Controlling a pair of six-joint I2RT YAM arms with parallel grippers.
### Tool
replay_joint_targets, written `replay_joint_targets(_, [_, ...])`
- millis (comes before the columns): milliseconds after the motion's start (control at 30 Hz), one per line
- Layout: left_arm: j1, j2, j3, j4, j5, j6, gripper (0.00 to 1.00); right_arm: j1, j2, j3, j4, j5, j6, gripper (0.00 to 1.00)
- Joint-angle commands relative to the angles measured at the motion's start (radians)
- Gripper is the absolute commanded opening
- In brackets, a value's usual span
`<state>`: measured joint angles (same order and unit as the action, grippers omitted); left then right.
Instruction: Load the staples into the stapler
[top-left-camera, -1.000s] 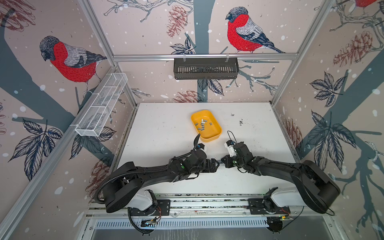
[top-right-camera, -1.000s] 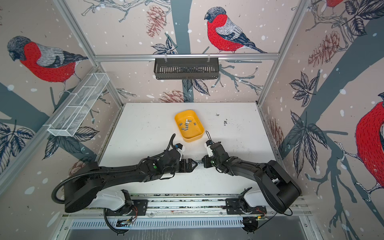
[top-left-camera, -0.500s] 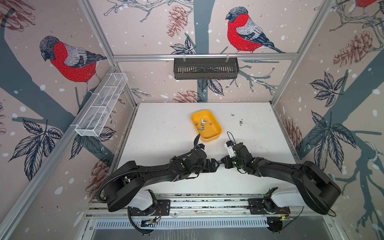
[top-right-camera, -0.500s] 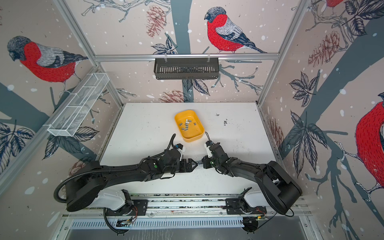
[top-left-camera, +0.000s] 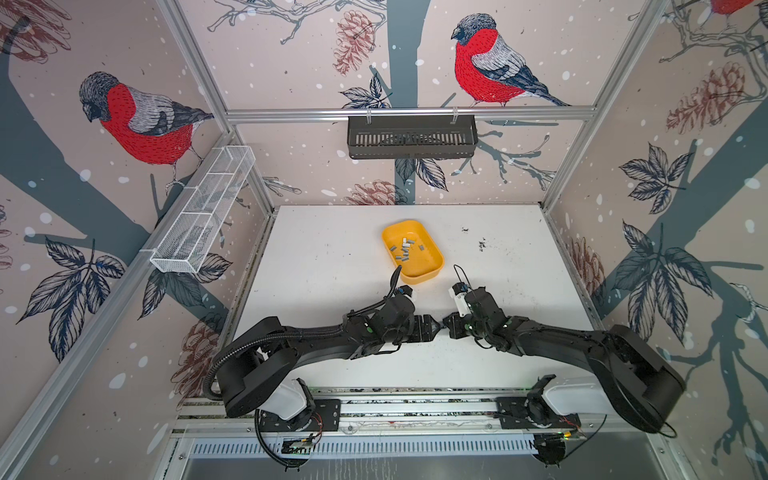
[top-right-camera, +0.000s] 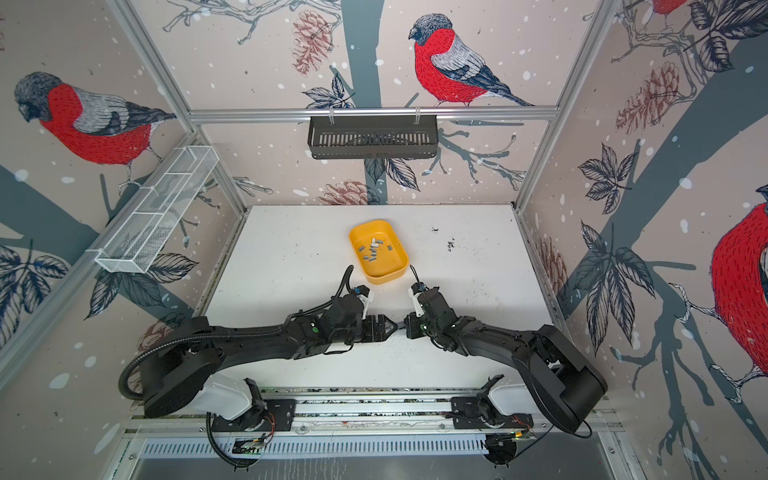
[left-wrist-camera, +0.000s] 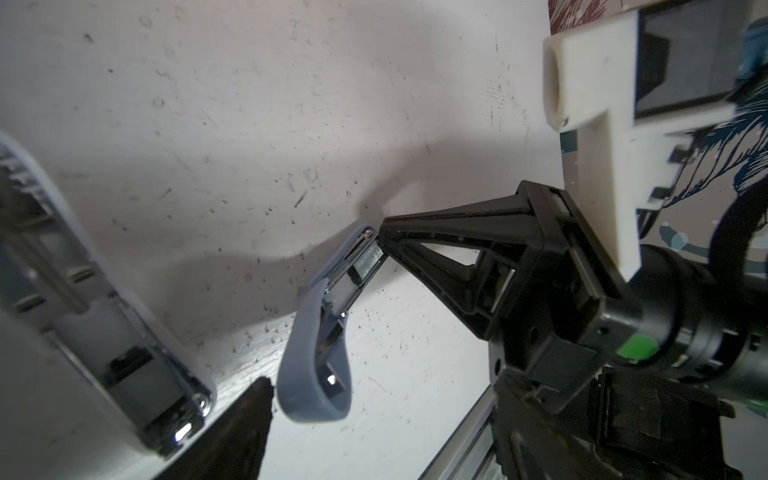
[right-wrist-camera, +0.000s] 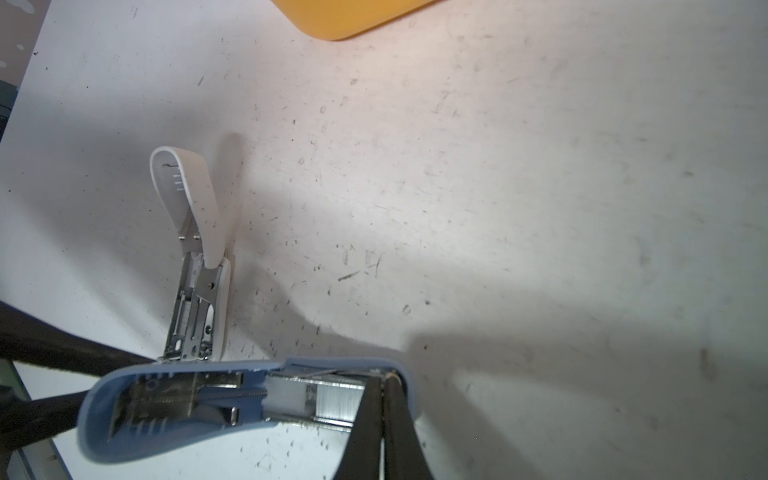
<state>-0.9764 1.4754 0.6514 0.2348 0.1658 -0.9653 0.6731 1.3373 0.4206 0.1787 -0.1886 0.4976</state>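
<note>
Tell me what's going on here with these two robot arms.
The two arms meet at a blue stapler, opened up at the front of the table. The right gripper, shut, has its tips at the front end of the stapler's channel, where a staple strip lies. The fingers of the left gripper flank the stapler's rear; whether they grip it is unclear. A white stapler lies open beside it, and more staples sit in the yellow tray.

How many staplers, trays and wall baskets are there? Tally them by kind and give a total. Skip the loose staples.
Staplers: 2, the blue stapler and the white stapler
Trays: 1, the yellow tray
Wall baskets: 2, the white wire basket and the black basket
Total: 5
</note>
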Motion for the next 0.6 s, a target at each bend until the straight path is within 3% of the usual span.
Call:
replay_joint_targets(0, [0.007,0.000,0.009,0.040,0.014,-0.011,0.74,0.006,-0.007,-0.002,-0.003,0.017,-0.008,0.06])
replay_joint_targets(233, [0.010,0.025,0.028,0.036,0.030,-0.004,0.53,0.021,-0.007,0.003,-0.004,0.036,-0.008,0.05])
replay_joint_targets(567, [0.003,0.069,0.064,0.024,0.037,0.013,0.52,0.051,-0.013,0.009,-0.021,0.080,-0.007,0.05])
